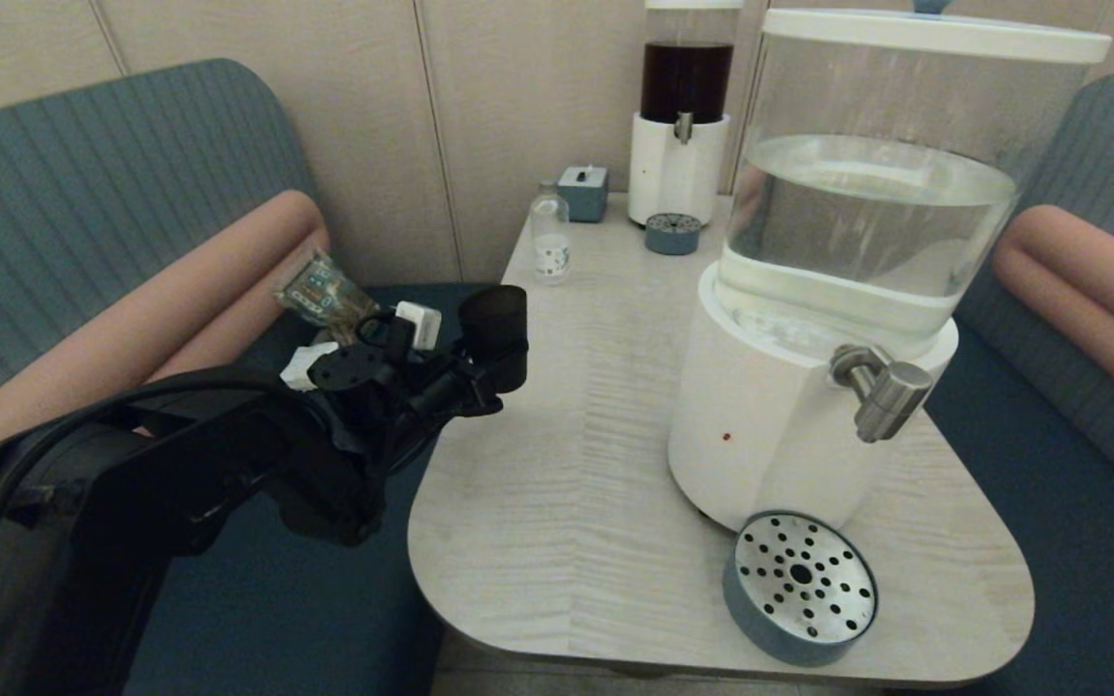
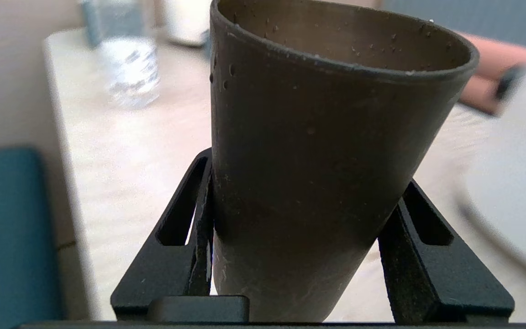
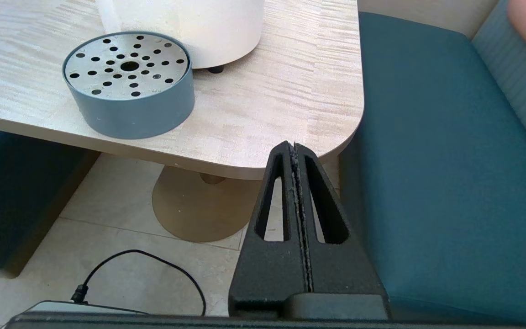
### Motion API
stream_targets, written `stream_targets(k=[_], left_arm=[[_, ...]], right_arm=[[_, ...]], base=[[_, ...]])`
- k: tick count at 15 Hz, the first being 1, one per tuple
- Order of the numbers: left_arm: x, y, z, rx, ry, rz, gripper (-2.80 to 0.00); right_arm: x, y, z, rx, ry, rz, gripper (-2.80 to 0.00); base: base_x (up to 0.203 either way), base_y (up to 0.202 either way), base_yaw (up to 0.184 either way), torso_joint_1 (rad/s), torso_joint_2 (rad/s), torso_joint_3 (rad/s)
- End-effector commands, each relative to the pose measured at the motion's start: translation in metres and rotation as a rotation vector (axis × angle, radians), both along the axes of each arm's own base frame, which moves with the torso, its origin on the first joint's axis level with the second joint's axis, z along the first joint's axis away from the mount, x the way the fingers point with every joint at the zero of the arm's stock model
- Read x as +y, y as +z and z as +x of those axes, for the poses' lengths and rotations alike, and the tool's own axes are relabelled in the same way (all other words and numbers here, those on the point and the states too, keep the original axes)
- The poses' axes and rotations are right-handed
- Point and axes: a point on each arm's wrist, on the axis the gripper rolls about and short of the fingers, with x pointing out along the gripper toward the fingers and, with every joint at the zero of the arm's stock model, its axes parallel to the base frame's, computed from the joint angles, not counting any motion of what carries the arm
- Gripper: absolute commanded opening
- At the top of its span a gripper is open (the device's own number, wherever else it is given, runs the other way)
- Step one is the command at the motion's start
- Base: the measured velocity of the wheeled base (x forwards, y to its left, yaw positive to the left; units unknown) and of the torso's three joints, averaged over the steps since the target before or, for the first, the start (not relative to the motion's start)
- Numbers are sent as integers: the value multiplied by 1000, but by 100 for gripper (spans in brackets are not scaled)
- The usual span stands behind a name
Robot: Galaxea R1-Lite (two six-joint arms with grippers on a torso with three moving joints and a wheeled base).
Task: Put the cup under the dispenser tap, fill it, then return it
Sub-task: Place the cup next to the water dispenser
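The dark smoky cup (image 1: 496, 333) hangs above the table's left edge, clamped low on its body by my left gripper (image 1: 480, 382). In the left wrist view the cup (image 2: 318, 151) fills the frame, tilted, with a black finger pressed on each side of its base; my left gripper (image 2: 297, 219) is shut on it. Drops cling to its inner wall. The brushed-steel tap (image 1: 881, 385) sticks out from the big white-based dispenser (image 1: 770, 425) to the right, well apart from the cup. My right gripper (image 3: 295, 153) is shut and empty, parked below the table's near right corner.
A grey drip tray with a perforated steel top (image 1: 799, 588) sits under the tap near the table's front edge (image 3: 128, 87). At the back stand a small clear bottle (image 1: 549, 237), a slim dark-liquid dispenser (image 1: 683, 116) with its own tray (image 1: 673, 233), and a small grey box (image 1: 583, 191). Teal benches flank the table.
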Motion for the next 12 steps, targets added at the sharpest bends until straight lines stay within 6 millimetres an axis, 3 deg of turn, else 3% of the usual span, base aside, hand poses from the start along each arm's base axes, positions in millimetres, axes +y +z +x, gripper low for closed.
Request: stream_targets(k=[1, 5, 12], left_arm=[[4, -18, 7, 22, 9, 6, -280], [8, -34, 13, 44, 20, 11, -280], [7, -44, 17, 56, 21, 15, -280]], right_arm=[[0, 0, 0, -3, 1, -1, -280], [0, 0, 0, -3, 1, -1, -280], [0, 0, 0, -5, 1, -1, -280]], base=[[0, 0, 0, 0, 0, 0], [0, 0, 0, 0, 0, 0], [0, 0, 0, 0, 0, 0]])
